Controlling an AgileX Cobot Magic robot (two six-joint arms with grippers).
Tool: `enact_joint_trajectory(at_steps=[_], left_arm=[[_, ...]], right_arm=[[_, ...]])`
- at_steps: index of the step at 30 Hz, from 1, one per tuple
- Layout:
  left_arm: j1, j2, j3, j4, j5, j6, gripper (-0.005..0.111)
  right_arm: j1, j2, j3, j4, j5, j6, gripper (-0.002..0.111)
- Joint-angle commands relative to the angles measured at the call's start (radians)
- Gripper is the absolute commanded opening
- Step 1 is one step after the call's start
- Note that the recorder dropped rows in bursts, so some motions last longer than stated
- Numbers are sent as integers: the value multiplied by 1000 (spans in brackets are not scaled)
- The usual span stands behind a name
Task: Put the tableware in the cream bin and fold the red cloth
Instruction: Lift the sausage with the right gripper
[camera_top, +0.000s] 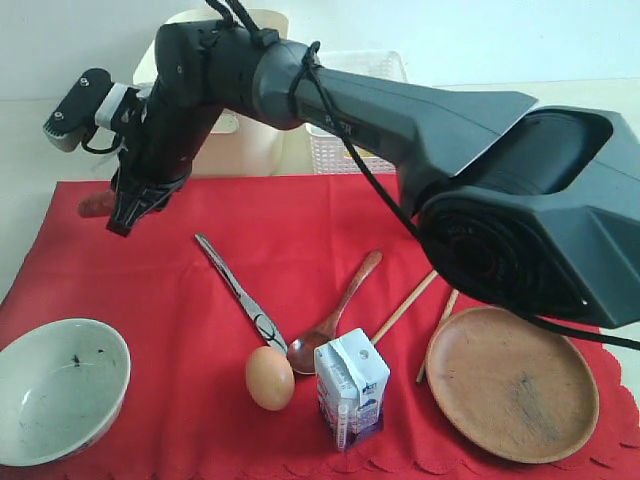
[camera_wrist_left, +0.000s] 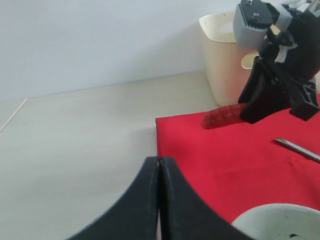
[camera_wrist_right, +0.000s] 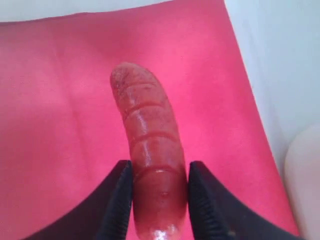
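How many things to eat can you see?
2. An egg sits on the red cloth at the front, next to the milk carton. A sausage is gripped in the right tool near the cloth's far left corner. The big arm may hide more.

- Red cloth (camera_top: 180, 330): spread flat.
- Bowl (camera_top: 62, 388), knife (camera_top: 240, 290), spoon (camera_top: 308, 352), chopsticks (camera_top: 405, 307), plate (camera_top: 512, 385): lying on the red cloth.
- Cream bin (camera_top: 255, 152): upright, beyond the red cloth's far edge.
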Motion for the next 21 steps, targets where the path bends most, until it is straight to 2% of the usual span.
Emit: enact_joint_trajectory(at_steps=[1, 12, 21], left_arm=[[2, -7, 3, 0, -6, -6, 0], [2, -7, 3, 0, -6, -6, 0], [2, -7, 3, 0, -6, -6, 0]], right_arm=[[-22, -63, -2, 69, 67, 18, 0], [-138, -140, -2, 296, 317, -37, 0], [-161, -178, 40, 305, 318, 10, 0]])
